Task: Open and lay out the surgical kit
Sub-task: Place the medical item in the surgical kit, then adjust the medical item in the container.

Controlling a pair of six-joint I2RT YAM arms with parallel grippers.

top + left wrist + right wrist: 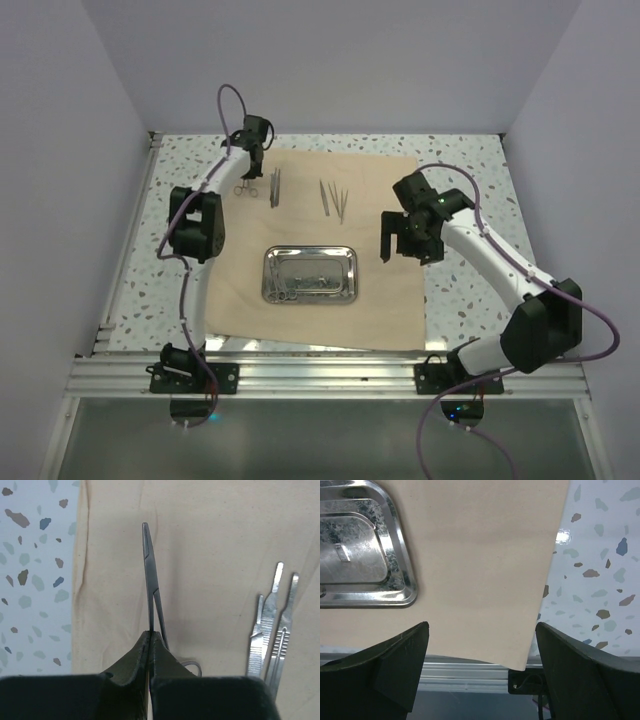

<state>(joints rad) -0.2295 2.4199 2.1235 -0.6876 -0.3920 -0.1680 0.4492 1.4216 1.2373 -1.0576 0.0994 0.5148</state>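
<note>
Table [470,160] holds cloth wrap [385,295]; left end effector [151,633] grips scissors-like instrument [150,570]

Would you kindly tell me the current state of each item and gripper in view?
Cloth wrap: unfolded, flat.
Steel tray: on the cloth, instruments inside.
Left gripper: shut on a scissors-like instrument.
Right gripper: open, empty, over the cloth's right edge.
Other instruments: lying on the cloth.

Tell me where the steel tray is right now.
In the top view, the steel tray sits on the beige cloth, centred left to right and slightly toward the near edge. The laid-out instruments lie beyond it, toward the back.
</note>
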